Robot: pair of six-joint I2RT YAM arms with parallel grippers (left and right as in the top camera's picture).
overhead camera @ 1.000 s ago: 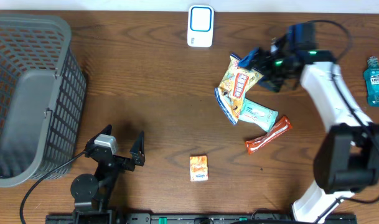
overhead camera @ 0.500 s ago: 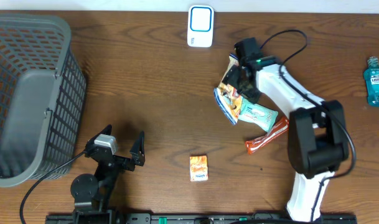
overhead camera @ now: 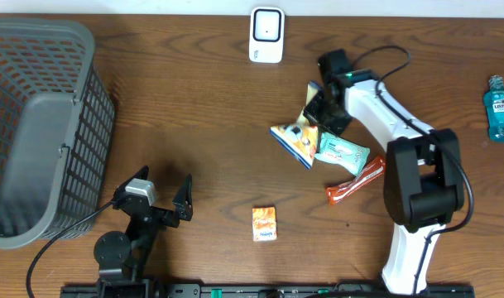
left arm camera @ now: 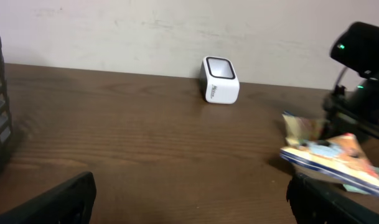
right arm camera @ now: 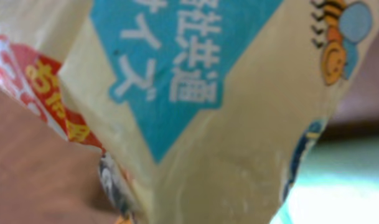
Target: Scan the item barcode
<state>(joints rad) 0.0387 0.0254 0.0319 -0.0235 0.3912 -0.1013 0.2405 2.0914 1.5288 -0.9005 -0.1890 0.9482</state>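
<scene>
Right pincer [overhead camera: 319,109] snaps together on the yellow snack bag [overhead camera: 295,137], dragging it left, right of centre. I reckon I can now carry it to the far scanner [overhead camera: 266,35].

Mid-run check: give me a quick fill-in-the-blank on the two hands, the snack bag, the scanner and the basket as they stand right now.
1. The right hand is clamped on the snack bag; the left hand holds ____.
2. The left hand's jaws stand ____.
3. The white scanner is touched by ____ hand.
4. The grey basket stands on the ____ arm's side of the table.

Missing words: nothing; open; neither; left.
</scene>
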